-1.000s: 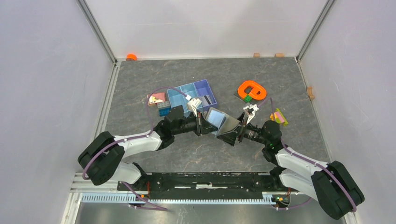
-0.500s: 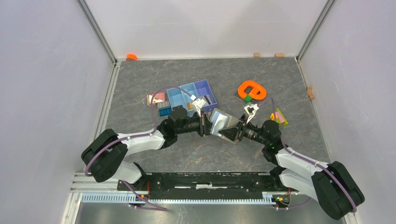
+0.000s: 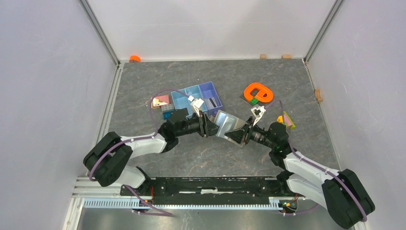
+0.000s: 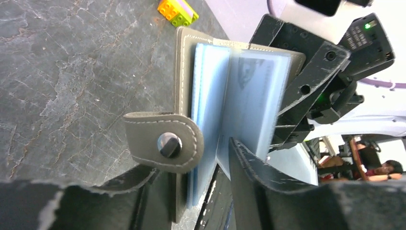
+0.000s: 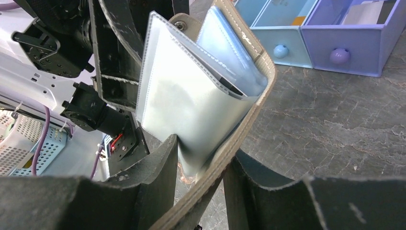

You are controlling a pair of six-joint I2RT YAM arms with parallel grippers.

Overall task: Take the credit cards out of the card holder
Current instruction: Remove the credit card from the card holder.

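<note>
Now a hand-over is seen: the right gripper [image 3: 244, 133], wide a second ago, is clamped on the card holder [image 3: 229, 125] at its cover. The left gripper [image 3: 207, 128], clenched before, is released, jaws parted round the strap [image 4: 163, 141] edge. The holder is held raised over the middle of the table [image 3: 201, 160], sleeves [image 5: 191, 105] fanned. No credit card is being drawn just now; the left is freed for that.

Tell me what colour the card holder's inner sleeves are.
Pale blue, translucent sleeves in the card holder; left wrist view shows best.
</note>
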